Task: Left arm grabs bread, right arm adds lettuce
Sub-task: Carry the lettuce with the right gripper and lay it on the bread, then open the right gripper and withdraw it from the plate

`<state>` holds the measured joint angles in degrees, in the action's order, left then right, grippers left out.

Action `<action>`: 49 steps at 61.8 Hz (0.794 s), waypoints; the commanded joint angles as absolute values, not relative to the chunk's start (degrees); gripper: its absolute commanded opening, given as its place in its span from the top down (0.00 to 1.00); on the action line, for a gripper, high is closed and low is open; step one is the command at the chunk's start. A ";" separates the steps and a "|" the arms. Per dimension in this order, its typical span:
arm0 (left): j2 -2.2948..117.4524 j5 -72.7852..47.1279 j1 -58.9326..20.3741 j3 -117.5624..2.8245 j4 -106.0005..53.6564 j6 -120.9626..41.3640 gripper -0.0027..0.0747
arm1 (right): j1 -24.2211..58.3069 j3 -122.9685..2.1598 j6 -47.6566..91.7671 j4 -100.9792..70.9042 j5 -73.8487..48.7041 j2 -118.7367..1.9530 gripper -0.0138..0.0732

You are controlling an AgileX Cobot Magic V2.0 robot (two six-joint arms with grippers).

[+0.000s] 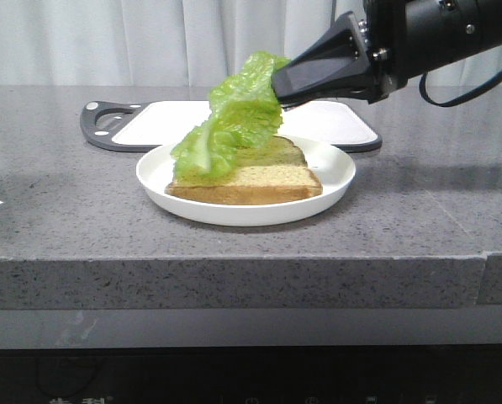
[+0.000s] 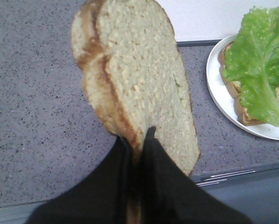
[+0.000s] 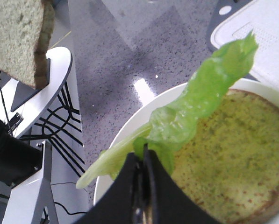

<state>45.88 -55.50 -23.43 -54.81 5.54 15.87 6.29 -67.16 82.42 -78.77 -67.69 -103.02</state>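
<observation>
Lettuce (image 1: 225, 126) is gripped by right pincer (image 1: 277, 91), draped over toast (image 1: 267, 172) on plate (image 1: 335, 181), counter (image 1: 66, 210) below. Bread (image 2: 139, 79) is clamped in left pincer (image 2: 138, 140), off to the side. Lettuce should be lowered flat, centred, before release.

Bright green ruffled lettuce (image 1: 229, 122), pale golden brown-crusted bread (image 2: 139, 79), white plate (image 1: 335, 181), speckled grey counter (image 1: 57, 194), black grippers (image 1: 277, 91).

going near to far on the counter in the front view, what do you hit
counter edge → white plate with the toast slice on it → cutting board behind → curtain
</observation>
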 commanded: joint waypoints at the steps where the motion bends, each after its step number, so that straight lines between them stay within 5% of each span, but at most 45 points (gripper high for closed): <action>1: 45.61 -52.20 -23.83 -56.26 5.94 16.43 0.99 | 6.05 -68.19 80.87 -79.38 -72.56 -100.55 0.90; 17: 45.61 -52.20 -23.83 -56.26 5.94 16.43 0.99 | 5.95 -68.19 73.77 -74.53 -67.30 -100.24 0.42; 23: 45.61 -52.20 -23.83 -56.26 5.94 16.43 0.99 | 5.95 -68.33 69.79 -70.43 -64.63 -98.54 0.31; 49: 45.72 -50.41 -23.83 -56.26 1.63 16.43 0.99 | 5.95 -68.26 36.71 -43.25 -56.76 -77.47 0.31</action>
